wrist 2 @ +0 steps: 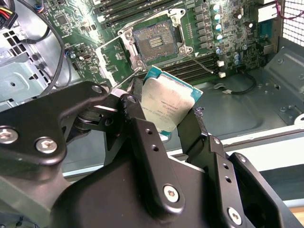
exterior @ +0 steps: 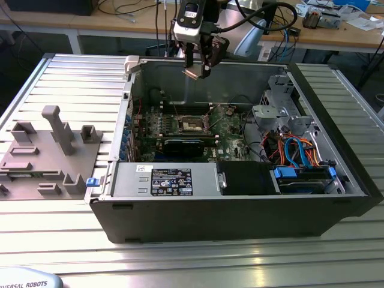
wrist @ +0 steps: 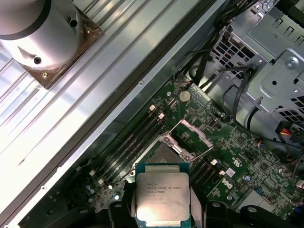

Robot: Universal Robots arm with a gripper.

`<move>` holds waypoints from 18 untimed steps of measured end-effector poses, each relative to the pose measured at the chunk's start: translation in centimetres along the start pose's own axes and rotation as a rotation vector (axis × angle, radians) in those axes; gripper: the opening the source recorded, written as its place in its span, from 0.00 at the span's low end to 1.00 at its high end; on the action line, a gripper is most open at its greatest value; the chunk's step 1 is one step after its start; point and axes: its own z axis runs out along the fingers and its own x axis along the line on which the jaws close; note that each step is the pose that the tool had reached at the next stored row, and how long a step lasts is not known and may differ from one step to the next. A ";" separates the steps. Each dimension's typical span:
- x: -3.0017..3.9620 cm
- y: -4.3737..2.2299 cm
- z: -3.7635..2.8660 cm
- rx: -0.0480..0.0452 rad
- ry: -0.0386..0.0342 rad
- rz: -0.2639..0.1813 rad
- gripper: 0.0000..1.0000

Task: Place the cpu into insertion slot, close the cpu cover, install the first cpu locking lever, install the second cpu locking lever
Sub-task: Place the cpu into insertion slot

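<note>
In the exterior view, hovers above the open case, hand clenched on the cpu. In the second wrist view, pinches the cpu by opposite edges, with the insertion slot well beyond the fingertips. In the first wrist view, looks light, stiff and thin, probably fragile underneath, so calls for an edge hold only.

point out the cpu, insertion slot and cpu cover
cpu (wrist 2: 170, 105), second wrist view, middle of its silvery face
insertion slot (wrist 2: 156, 42), second wrist view, dark recess centre
cpu cover (wrist: 195, 131), first wrist view, frame edge
</note>
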 end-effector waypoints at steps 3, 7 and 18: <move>0.00 0.00 0.00 0.0000 -0.0004 0.004 0.54; 0.00 0.00 0.00 -0.0002 -0.0007 0.007 0.54; 0.00 0.00 0.00 -0.0003 -0.0015 0.016 0.54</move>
